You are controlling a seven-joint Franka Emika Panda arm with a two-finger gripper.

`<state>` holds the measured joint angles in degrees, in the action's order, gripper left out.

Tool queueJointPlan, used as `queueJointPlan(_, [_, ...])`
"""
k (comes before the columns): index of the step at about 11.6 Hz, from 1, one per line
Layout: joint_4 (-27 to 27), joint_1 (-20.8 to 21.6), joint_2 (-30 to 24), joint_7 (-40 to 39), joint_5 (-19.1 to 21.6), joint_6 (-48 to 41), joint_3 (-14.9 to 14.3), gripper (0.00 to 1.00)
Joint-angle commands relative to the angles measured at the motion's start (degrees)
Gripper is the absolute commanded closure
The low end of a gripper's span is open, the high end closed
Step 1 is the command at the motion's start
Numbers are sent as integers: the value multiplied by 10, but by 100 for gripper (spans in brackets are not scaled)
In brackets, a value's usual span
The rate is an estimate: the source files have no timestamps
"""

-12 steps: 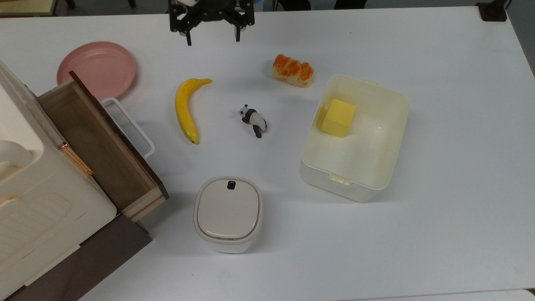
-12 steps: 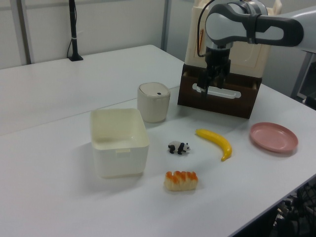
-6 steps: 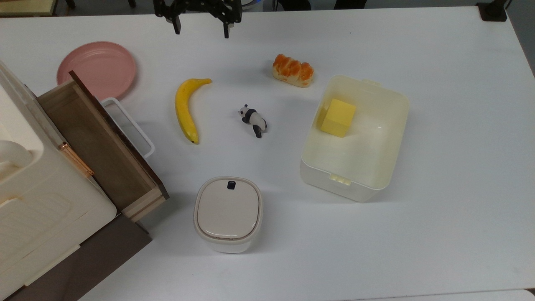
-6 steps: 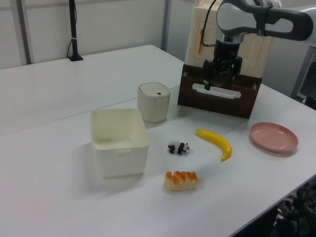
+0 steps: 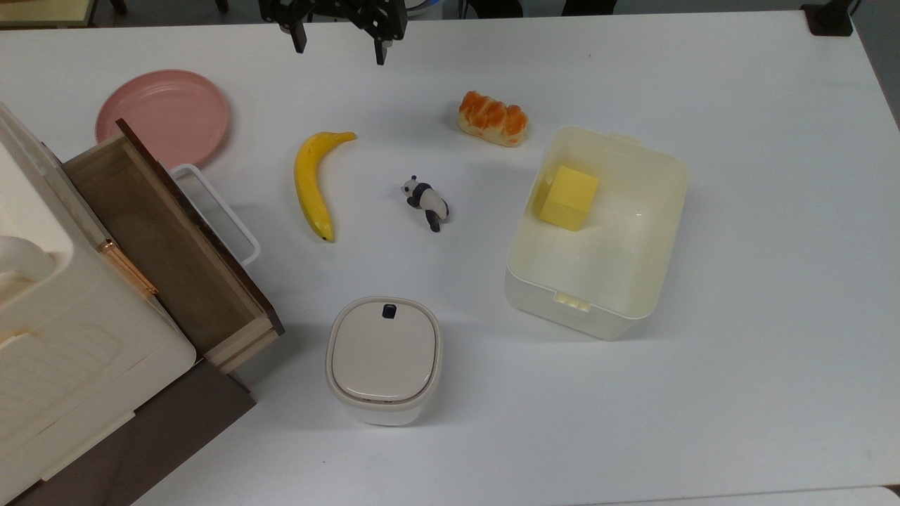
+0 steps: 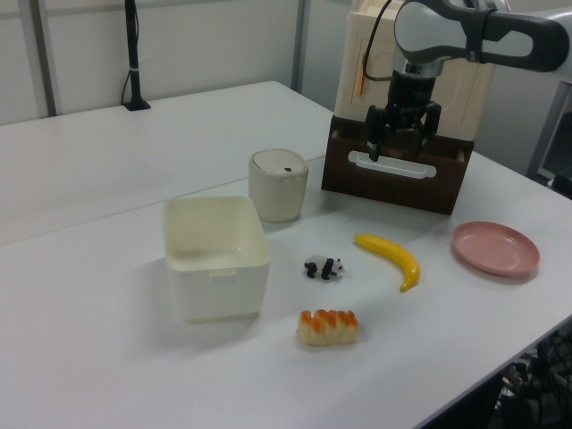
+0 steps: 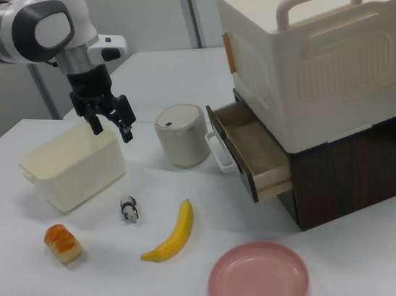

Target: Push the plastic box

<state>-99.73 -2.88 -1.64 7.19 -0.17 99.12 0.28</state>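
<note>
Cream plastic box (image 5: 596, 232) lies at four o'clock from the spread end effector (image 5: 339, 42) (top view), well apart.

no readable text, labels or numbers

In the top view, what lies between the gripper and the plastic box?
The bread roll lies between the open gripper and the plastic box; otherwise bare table.

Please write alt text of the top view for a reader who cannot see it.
A cream plastic box holding a yellow cube sits on a white table, far from the open gripper at the top edge. A banana, toy panda and bread lie on the table.
</note>
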Motion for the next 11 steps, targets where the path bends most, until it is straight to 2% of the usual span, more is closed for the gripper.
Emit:
queueJointPlan(1, [-7,4,-8,14,12,-6,4,0])
queueJointPlan(4, [-6,11,-6,15,15,10,3,0])
queueJointPlan(6, [-6,10,-7,16,52,31,1,0])
queueJointPlan(11, [14,13,-7,10,54,27,0,0])
